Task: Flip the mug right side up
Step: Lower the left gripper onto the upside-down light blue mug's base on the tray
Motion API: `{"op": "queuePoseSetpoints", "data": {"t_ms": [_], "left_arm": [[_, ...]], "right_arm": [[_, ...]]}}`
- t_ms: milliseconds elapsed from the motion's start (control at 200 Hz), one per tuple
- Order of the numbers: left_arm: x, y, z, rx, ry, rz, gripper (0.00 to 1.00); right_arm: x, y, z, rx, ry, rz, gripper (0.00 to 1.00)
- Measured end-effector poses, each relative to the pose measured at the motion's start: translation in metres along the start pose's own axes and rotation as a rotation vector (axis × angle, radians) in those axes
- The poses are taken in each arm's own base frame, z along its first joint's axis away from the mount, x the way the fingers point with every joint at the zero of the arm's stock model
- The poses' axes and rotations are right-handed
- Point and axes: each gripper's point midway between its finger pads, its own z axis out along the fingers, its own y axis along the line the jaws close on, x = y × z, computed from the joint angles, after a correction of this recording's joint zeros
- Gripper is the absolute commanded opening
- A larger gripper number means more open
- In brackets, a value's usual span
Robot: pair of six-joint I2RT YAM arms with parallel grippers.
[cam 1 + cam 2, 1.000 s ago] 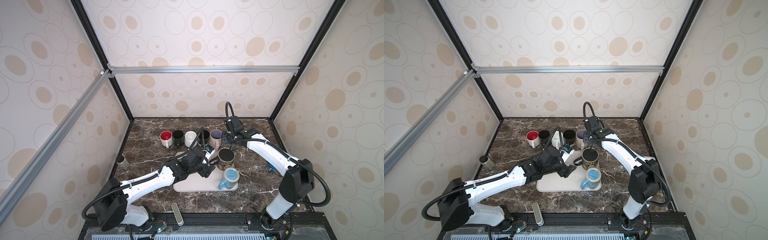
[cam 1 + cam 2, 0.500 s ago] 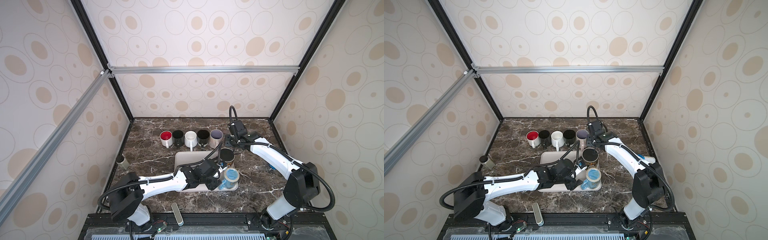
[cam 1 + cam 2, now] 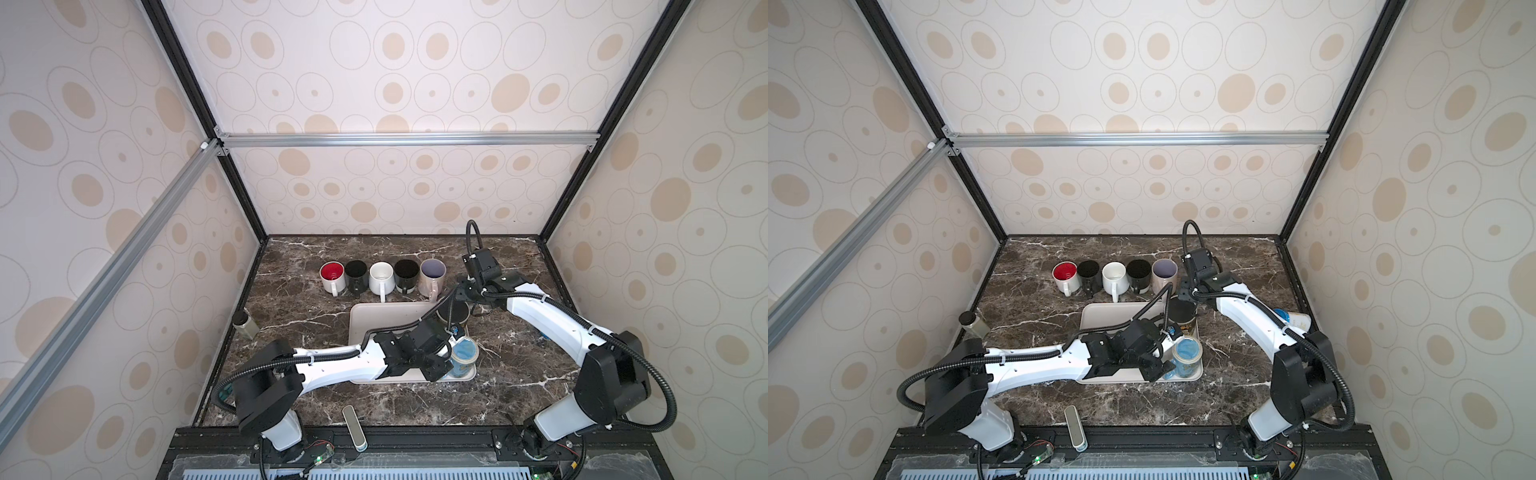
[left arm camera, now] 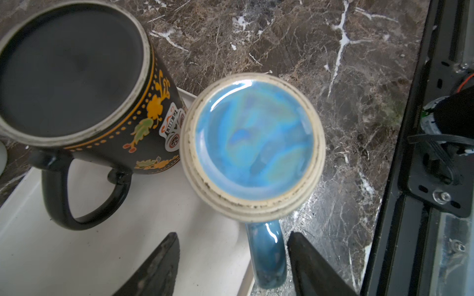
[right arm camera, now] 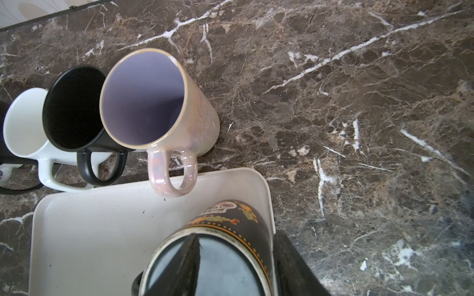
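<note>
Blue mug (image 4: 252, 147): left pincer (image 4: 232, 233) had arrived, open but narrowing astride its handle (image 4: 269, 253); grasp likely next. Right pincer (image 5: 236, 234): grip unclear.

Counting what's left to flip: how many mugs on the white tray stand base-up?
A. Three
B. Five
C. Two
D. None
C: the black patterned mug and the blue mug both stand on the tray with their bases facing up, and no other mug is on it.
</note>
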Motion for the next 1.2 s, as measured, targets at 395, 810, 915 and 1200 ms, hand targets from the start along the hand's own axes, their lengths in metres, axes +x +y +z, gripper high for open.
{"op": "queuePoseSetpoints", "data": {"t_ms": [395, 810, 915, 1200], "left_arm": [[0.003, -0.002, 0.022, 0.005, 0.053, -0.006, 0.51], [0.014, -0.001, 0.035, -0.003, 0.114, -0.013, 0.39], [0.016, 0.0, 0.035, -0.004, 0.12, -0.016, 0.35], [0.016, 0.0, 0.035, -0.01, 0.123, -0.029, 0.23]], "right_arm": [[0.0, -0.001, 0.001, -0.002, -0.001, 0.005, 0.48], [-0.002, 0.0, 0.001, -0.015, -0.003, 0.011, 0.46], [-0.003, 0.0, 0.001, -0.019, -0.006, 0.012, 0.46], [-0.001, 0.0, 0.003, -0.019, -0.003, 0.012, 0.45]]}}
